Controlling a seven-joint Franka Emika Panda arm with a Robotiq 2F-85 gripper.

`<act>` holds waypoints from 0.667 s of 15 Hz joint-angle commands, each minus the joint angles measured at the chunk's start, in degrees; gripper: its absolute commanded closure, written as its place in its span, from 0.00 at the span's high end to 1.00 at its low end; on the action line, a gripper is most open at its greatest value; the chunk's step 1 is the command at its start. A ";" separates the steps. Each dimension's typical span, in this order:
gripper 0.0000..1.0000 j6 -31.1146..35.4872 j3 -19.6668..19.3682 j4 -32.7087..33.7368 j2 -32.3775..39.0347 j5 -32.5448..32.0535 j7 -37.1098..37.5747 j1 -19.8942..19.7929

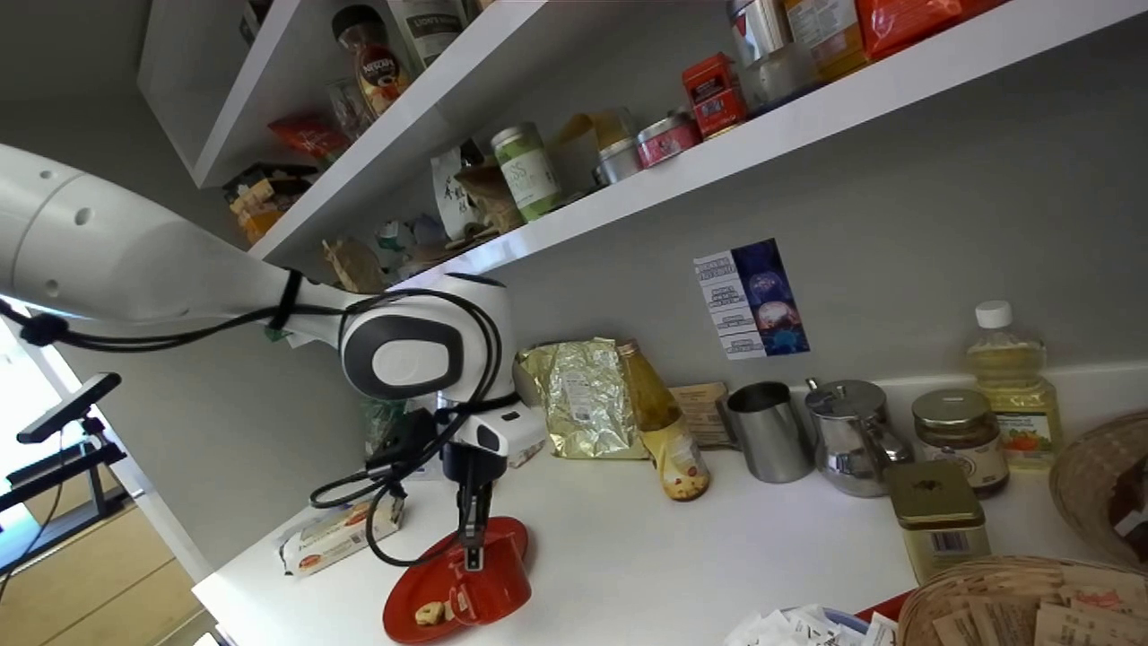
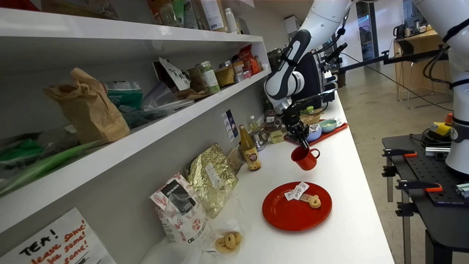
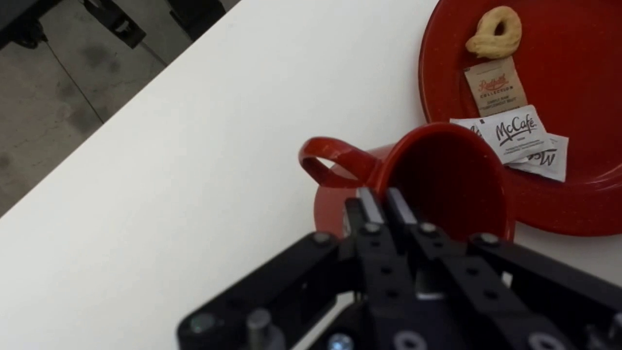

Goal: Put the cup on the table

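The red cup shows in both exterior views and in the wrist view. My gripper points down at it and is shut on its rim wall. In the wrist view the fingertips pinch the wall near the handle, one finger inside the mouth and one outside. The cup is tilted and appears to hang just above the white table, beside the red plate; the gap under it is hard to judge. The table also shows in the wrist view.
The red plate holds sugar packets and a ring biscuit. A yellow bottle, a gold bag and metal pitchers stand along the wall. A red tray with bowls lies at the far end. White shelves overhang the table.
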 commanded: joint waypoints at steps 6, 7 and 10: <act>0.02 1.42 0.80 -0.87 2.60 6.09 -2.96 -0.17; 0.02 1.31 0.89 -0.75 3.04 6.15 -2.99 -0.13; 0.02 1.19 1.17 -0.60 4.21 6.19 -3.23 -0.08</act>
